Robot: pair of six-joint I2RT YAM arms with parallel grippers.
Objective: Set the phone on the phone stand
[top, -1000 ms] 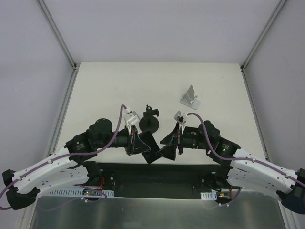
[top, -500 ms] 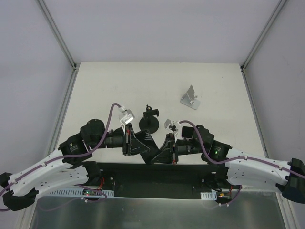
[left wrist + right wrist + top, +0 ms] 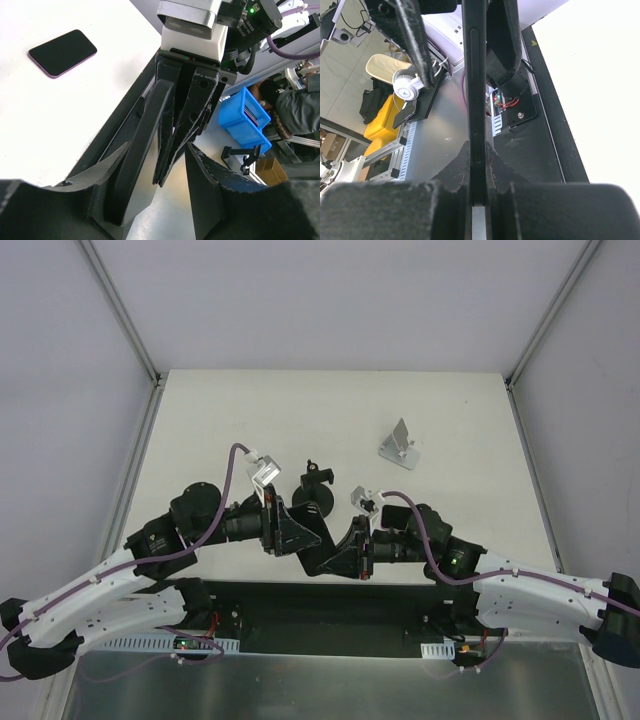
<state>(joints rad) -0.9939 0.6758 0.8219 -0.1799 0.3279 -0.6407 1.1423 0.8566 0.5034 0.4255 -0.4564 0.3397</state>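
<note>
The phone (image 3: 474,100) is a thin dark slab seen edge-on, its side button showing, upright in front of the camera. My right gripper (image 3: 477,146) is shut on its lower end. In the left wrist view the same phone (image 3: 142,150) runs between the spread fingers of my left gripper (image 3: 157,146), which is open and clear of it on both sides. Both grippers meet over the table's near edge. The silver phone stand (image 3: 400,445) sits on the white table (image 3: 220,430), right of centre and well beyond the grippers.
A black holder with a round base (image 3: 316,495) stands just beyond the two grippers. A second phone with a purple rim (image 3: 62,52) lies flat on the table in the left wrist view. A black strip (image 3: 400,600) runs along the near edge.
My right gripper has shut on the phone and my left gripper has opened off it. My right gripper has shifted toward the near edge, and my left gripper has risen.
</note>
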